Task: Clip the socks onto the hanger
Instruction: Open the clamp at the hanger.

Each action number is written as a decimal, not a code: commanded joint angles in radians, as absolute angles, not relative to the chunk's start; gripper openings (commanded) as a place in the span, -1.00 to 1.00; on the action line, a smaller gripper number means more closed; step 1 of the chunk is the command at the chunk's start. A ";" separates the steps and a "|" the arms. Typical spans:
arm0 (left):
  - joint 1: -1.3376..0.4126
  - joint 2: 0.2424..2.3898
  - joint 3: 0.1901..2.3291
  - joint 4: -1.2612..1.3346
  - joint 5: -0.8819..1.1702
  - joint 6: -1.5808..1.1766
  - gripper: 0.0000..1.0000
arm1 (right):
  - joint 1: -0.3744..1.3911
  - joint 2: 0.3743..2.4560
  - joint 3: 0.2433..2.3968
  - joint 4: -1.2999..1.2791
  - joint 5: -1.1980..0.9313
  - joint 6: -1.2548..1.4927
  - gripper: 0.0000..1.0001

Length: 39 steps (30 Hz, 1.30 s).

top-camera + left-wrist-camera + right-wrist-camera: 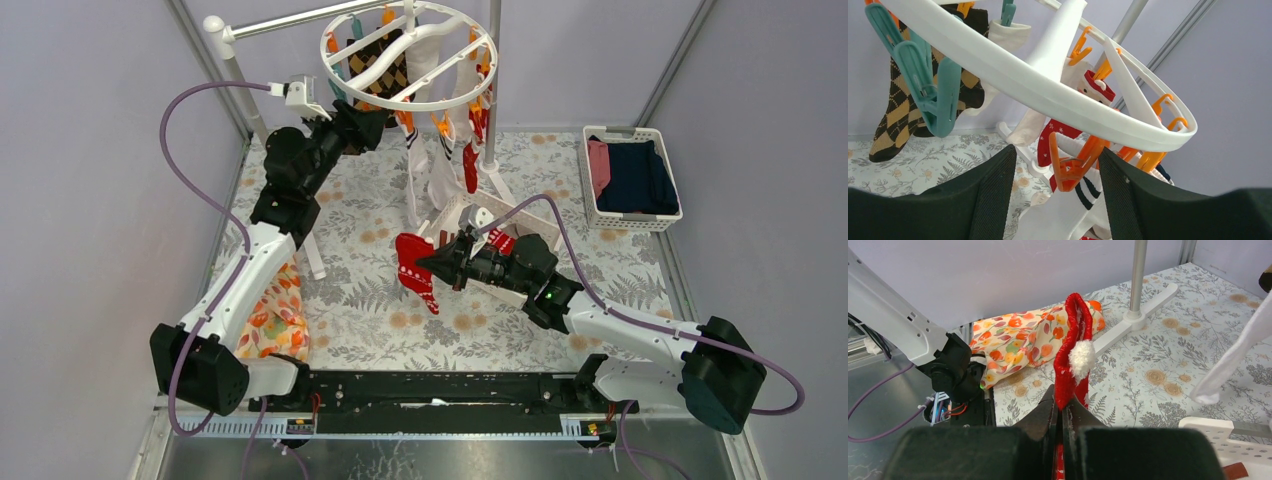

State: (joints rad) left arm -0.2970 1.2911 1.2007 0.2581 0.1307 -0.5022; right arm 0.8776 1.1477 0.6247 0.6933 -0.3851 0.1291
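- Left gripper (1057,150) straddles an orange clip (1072,169) under the hanger (1013,80), jaws half-wide; contact unclear.
- Right gripper (1063,410), clamped on the red sock (1075,330), hangs well apart from it.
- Next: squeeze that clip open, raise the sock in.

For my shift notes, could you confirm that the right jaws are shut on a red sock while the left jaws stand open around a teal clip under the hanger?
Not quite: the clip between the left jaws is orange, not teal, as the left wrist view shows. The rest of your statement holds.
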 commanded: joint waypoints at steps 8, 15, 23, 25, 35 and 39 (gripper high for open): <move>-0.302 1.298 1.242 0.309 0.122 -0.483 0.31 | 0.867 1.138 0.664 0.749 -0.400 0.143 -1.00; -0.302 1.298 1.244 0.322 0.124 -0.479 0.22 | 0.865 1.137 0.665 0.747 -0.400 0.143 -1.00; -0.303 1.293 1.244 0.322 0.121 -0.474 -0.18 | 0.862 1.144 0.666 0.748 -0.394 0.144 -1.00; -0.302 1.293 1.243 0.321 0.123 -0.474 -0.29 | 0.863 1.146 0.667 0.750 -0.387 0.146 -1.00; -0.302 1.278 1.241 0.312 0.125 -0.498 -0.48 | 0.862 1.225 0.784 0.709 -0.332 0.098 -1.00; -0.302 1.267 1.248 0.299 0.122 -0.506 -0.52 | 0.862 1.310 0.867 0.758 -0.327 0.091 -1.00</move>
State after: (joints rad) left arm -0.2970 1.2919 1.2152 0.2768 0.1310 -0.4984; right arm 0.8677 1.2518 0.7704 0.6865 -0.3508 0.1165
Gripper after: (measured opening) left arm 0.314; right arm 0.027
